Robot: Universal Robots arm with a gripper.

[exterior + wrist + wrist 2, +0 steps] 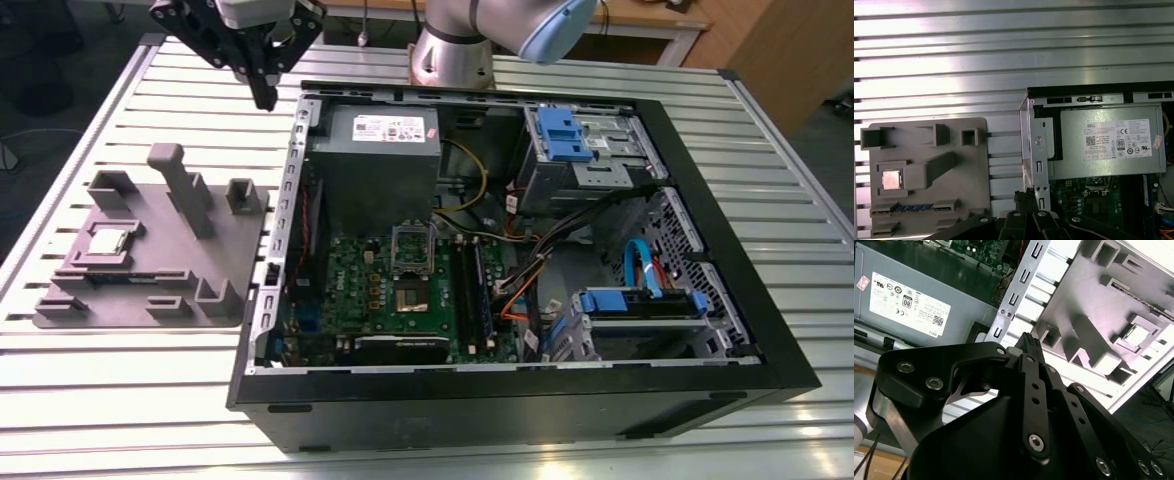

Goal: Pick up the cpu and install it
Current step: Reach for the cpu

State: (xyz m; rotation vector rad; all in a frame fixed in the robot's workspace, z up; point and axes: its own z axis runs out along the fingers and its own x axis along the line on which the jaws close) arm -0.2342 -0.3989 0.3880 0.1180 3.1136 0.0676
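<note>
The cpu [107, 243] is a small silvery square lying flat in a recess of the grey holder block [187, 290], on the table at the exterior view's left. It also shows in the first wrist view as the cpu [892, 179] and in the second wrist view as the cpu [1138, 335]. My gripper [263, 97] hangs high above the table near the case's back left corner, well away from the cpu. Its black fingers [1029, 342] are pressed together with nothing between them. The motherboard's socket [410, 290] lies inside the open case.
The open black computer case [747, 330] fills the table's middle and right. A grey power supply box [378, 150] sits at its back, with blue drive bays [574, 135] and cables beside it. Upright posts [180, 185] stand on the holder block. The arm's base [454, 55] is behind the case.
</note>
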